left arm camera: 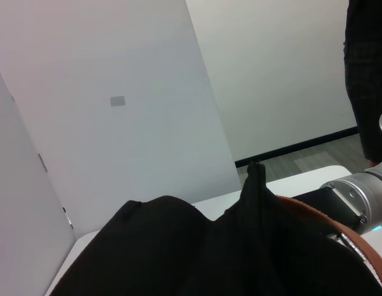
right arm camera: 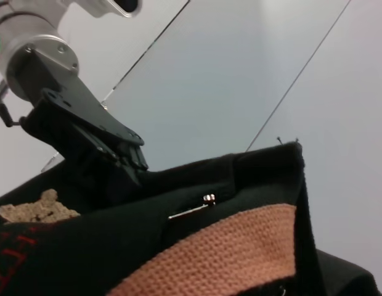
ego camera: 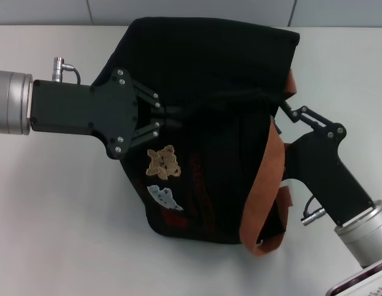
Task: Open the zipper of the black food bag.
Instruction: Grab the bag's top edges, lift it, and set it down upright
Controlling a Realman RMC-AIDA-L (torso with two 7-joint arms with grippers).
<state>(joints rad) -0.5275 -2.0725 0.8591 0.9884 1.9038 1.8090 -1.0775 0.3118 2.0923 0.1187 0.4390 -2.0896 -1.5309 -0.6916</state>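
The black food bag (ego camera: 209, 80) lies slumped on the white counter (ego camera: 61, 216) between your two arms, its tan bear patch (ego camera: 164, 162) and red lettering facing up and an orange-brown strap (ego camera: 269, 179) looping down its right side. Your left tool (ego camera: 174, 117) reaches in from the left with its fingers drawn narrow and pinched into a fold of the bag's fabric above the bear patch, so it looks to be anchoring the cloth. Your right tool (ego camera: 282, 110) comes up from the lower right and meets the bag's right edge beside the strap; its tips are lost against the black cloth, so you cannot tell whether they are spread or closed. In the right wrist view the zipper (right arm camera: 194, 208) shows as a small silver pull tab lying flat on the black fabric just above the strap's woven band, apart from both tools. Expect the bag to be soft and light: it will bunch and drag across the counter instead of resisting, so the zipper line probably needs tension from the left hold. The tab is tiny, smooth and likely slippery; take it by its free end, squarely, and draw along the zipper line rather than upward.
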